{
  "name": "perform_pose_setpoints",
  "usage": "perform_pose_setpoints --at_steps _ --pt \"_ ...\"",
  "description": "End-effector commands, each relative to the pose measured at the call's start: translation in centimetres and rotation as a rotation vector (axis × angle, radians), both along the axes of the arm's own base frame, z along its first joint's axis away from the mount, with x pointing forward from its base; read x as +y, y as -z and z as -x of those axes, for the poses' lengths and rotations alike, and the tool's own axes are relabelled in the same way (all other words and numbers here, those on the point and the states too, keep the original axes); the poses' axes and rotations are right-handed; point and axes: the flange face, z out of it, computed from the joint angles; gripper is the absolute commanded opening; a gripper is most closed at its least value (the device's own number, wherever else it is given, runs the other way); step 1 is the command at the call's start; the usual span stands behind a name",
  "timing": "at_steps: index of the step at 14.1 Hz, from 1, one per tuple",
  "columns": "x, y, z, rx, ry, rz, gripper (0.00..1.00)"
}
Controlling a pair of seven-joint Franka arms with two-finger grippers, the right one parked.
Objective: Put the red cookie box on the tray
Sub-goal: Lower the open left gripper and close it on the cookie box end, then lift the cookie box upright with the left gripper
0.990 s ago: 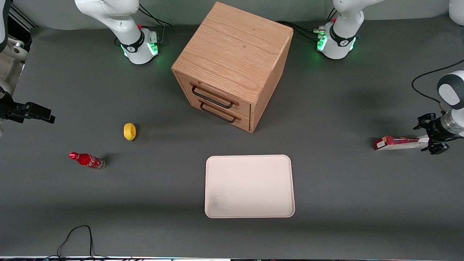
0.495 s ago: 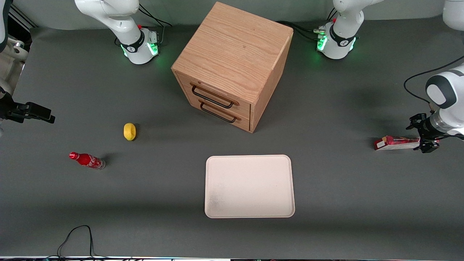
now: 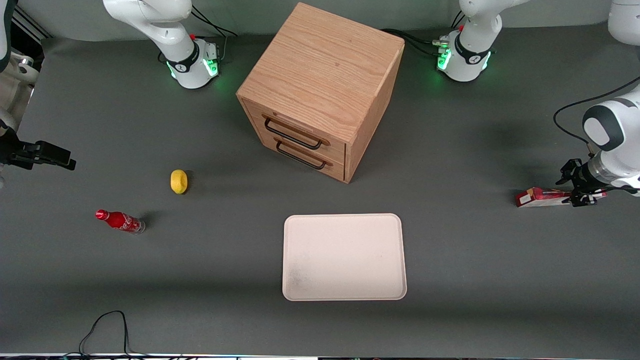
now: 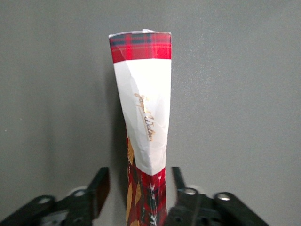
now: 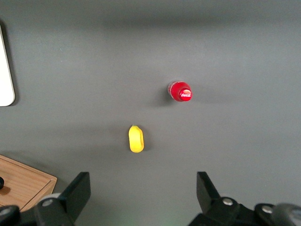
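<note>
Dark grey matte surface carried the flat cream-pink tray, rounded at its corners. Toward the working arm's end, well apart from the tray, the thin red cookie box stood on edge, straddled by the hand, fingers spread, not gripping.

Red cookie box well apart from tray

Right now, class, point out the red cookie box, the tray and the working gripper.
red cookie box (image 4: 143, 108), left wrist view, white printed face.
tray (image 3: 344, 257), front view, bare floor.
gripper (image 3: 575, 192), front view, between its fingertips, straddling the box.
</note>
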Motion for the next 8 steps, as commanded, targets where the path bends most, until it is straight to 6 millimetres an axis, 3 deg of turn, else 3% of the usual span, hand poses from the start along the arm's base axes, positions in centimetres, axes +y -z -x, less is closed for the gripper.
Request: perform_pose_setpoints --at_steps 1,4,5,8 --pt "0.3 -0.6 0.0 -0.013 -0.004 -0.004 0.0" --pt "0.3 -1.7 -0.7 -0.017 -0.002 -0.005 0.0" --pt "0.4 -3.0 -1.3 -0.01 -0.001 -0.003 0.0" --pt "1.2 -9.9 -3.7 0.048 -0.004 0.017 0.0"
